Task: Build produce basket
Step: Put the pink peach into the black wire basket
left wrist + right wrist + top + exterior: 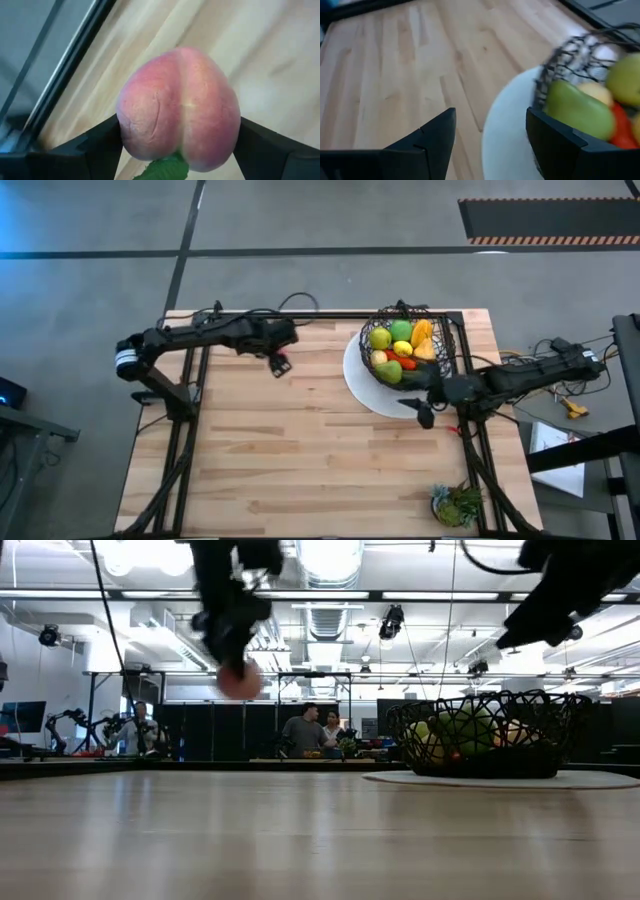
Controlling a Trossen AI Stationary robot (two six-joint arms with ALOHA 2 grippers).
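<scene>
The left gripper (279, 364) is clutching a pink peach (179, 107) above the table's (300, 450) left-centre part. The right gripper (424, 413) is hanging open beside the basket (405, 348), which is sitting on the white plate (372, 393), far right.

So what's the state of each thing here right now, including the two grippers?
Peach: held between the left gripper's fingers, lifted off the table.
Left gripper: shut on the peach.
Right gripper: open, empty, over the plate's edge.
Basket: upright on the plate, holding produce.
Plate: flat on the table.
</scene>
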